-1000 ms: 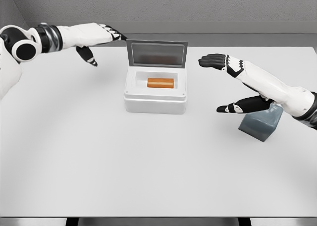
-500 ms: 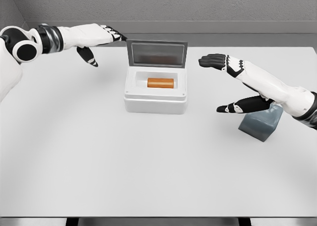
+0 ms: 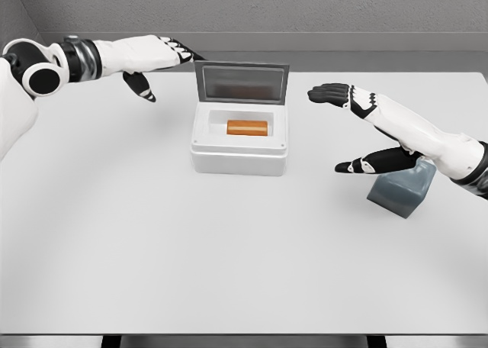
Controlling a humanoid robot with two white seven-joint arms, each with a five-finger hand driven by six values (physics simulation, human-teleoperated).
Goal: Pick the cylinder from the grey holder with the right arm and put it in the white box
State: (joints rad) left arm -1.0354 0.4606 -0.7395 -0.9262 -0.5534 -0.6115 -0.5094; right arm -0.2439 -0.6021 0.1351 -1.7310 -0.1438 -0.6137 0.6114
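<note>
Already, reading from our left, we see the left hand [image 3: 156,58] raised over the tabletop [image 3: 152,241] near the box's rear left corner, fingers spread and relaxed, holding nothing. Its fingertips reach toward the upright lid [image 3: 241,82].

Next comes the white box [image 3: 240,153], lid standing open at the back. Inside lies the orange cylinder [image 3: 248,127], flat on its side, long axis running left to right across our view. It sits in the box's recess, not in the holder.

Further right, our right hand [image 3: 366,130] hangs open between box and holder, fingers extended toward the box, thumb lower and apart, gripping nothing. The cylinder lies to its left and a little farther from us, well apart from the fingertips.

At the far right, the grey holder [image 3: 400,189] stands on the tabletop, partly under the right forearm, with no cylinder showing in it.

We judge the placement done; if anything remains, the left hand is nearer the lid.
</note>
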